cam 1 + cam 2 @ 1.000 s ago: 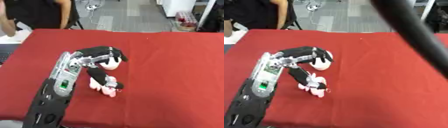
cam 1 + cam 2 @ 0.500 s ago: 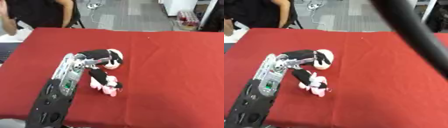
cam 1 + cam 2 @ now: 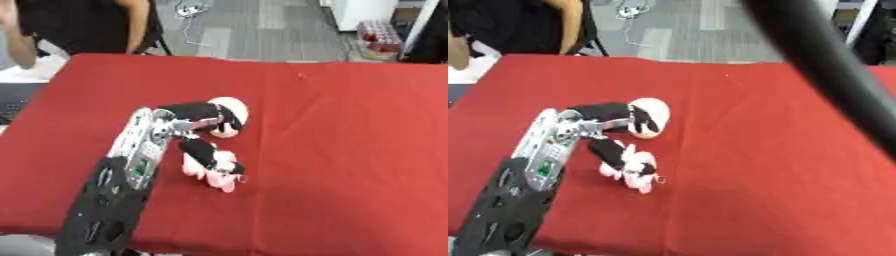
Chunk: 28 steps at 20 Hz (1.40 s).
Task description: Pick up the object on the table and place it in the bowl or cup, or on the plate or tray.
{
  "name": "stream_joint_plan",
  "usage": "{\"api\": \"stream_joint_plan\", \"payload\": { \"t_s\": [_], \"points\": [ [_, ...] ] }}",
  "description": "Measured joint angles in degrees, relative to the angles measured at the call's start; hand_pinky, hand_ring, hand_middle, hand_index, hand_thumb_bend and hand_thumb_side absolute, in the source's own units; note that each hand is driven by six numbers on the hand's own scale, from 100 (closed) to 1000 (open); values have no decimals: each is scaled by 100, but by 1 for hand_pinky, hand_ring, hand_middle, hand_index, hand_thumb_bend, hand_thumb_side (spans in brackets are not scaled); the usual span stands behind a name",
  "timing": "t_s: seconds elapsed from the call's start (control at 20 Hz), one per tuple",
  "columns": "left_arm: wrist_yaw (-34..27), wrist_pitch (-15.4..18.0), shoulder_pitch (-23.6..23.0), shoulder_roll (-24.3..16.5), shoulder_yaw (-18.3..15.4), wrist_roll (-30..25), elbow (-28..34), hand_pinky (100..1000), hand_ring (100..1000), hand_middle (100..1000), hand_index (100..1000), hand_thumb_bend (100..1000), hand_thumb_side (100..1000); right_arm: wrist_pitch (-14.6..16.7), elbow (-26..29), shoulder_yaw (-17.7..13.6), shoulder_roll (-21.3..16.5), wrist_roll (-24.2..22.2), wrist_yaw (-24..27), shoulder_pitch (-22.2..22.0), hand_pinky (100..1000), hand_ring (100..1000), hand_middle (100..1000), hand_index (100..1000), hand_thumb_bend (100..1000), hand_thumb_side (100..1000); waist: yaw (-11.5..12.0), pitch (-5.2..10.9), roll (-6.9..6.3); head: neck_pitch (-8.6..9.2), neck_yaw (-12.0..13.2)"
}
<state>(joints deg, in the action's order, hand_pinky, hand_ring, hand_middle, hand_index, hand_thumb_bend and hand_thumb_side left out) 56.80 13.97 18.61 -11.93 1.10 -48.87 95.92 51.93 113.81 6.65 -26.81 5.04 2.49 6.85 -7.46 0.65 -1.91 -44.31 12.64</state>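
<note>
A red tablecloth (image 3: 350,150) covers the table; grey floor (image 3: 262,30) beyond.

No text, label, brand, number or sign could be read anywhere. The small green panel (image 3: 138,165) on the silver forearm of the left arm carried marks too blurred to make out.

We see open red tablecloth (image 3: 350,150) right of plush toy (image 3: 214,165): free passage there. Left hand (image 3: 197,117) and its arm block approach from left, hand lying over toy's far-left side. In right eye view, dark bar (image 3: 833,75) crosses upper right.
</note>
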Motion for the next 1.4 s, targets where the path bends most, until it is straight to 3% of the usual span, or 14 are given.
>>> {"api": "stream_joint_plan", "payload": {
  "t_s": [0.45, 0.85, 0.9, 0.95, 1.15, 1.2, 1.4],
  "points": [
    [86, 11, 6, 42, 25, 11, -197, 590, 748, 778, 870, 391, 742, -4, 0, -1, -1, 5, -8, 20, 478, 595, 808, 847, 100, 838, -1, -1, -4, 0, 5],
    [118, 154, 25, 40, 376, 153, -425, 611, 751, 782, 875, 372, 773, 3, 0, 0, -1, -14, -24, 22, 477, 595, 807, 848, 100, 837, -24, -3, -7, 0, 3],
    [118, 173, 42, 39, 426, 173, -478, 613, 751, 783, 875, 366, 770, 3, 0, 0, -1, -15, -25, 22, 477, 595, 808, 848, 100, 876, -33, -4, -7, 0, -4],
    [118, 189, 57, 39, 467, 188, -534, 611, 751, 783, 877, 360, 762, 3, 0, -1, -1, -15, -27, 22, 478, 595, 807, 849, 100, 836, -49, -4, -6, 0, -8],
    [118, 219, 57, -10, 524, 218, -679, 611, 751, 783, 880, 329, 729, 3, 0, -19, -1, -16, -49, 3, 477, 595, 807, 848, 100, 840, -52, 4, -2, 0, -177],
    [115, 222, 42, -42, 515, 222, -698, 611, 751, 783, 880, 344, 768, 2, 0, -33, -1, -16, -51, -20, 477, 595, 807, 848, 100, 836, -49, 11, -2, 0, -219],
    [54, 249, -123, -275, 443, 249, -816, 615, 751, 784, 881, 347, 780, 2, 0, -73, -1, -7, -72, -45, 477, 595, 808, 849, 100, 835, -20, 41, 18, 0, -324]
  ]
}}
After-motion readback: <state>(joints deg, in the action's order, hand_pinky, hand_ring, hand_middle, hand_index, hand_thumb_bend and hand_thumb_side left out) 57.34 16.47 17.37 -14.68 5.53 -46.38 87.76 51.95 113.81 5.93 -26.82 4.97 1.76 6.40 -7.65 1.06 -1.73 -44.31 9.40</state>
